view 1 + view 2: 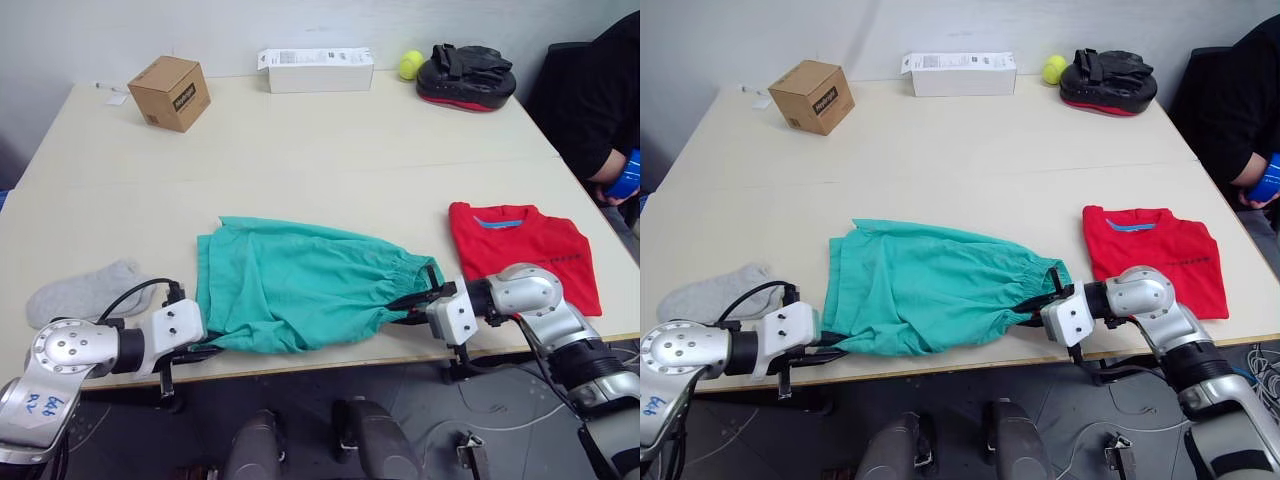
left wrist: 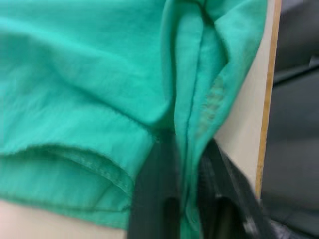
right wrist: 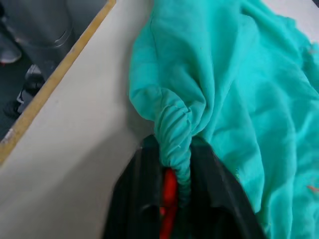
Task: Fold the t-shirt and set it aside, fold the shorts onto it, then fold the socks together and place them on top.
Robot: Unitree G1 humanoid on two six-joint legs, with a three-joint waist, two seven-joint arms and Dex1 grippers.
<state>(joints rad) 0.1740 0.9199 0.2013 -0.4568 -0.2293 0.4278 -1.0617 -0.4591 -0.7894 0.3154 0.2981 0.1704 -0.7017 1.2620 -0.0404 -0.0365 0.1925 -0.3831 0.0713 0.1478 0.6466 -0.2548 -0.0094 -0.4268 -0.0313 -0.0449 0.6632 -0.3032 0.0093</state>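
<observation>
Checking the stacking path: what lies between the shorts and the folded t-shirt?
In the head views, bare table, apart from the right gripper clamping the shorts beside the t-shirt.

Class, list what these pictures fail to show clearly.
- Print on the bright red cloth t-shirt: too small, head views.
- Light grey knit socks: one or two, unclear.
- Teal-green cloth shorts: cut off by left wrist view's edges.
- Person: cut off, head views.

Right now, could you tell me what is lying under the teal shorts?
The shorts lie directly on the table, with each gripper pinching a near corner. Whatever the cloth covers is hidden; the t-shirt and socks lie apart.
</observation>
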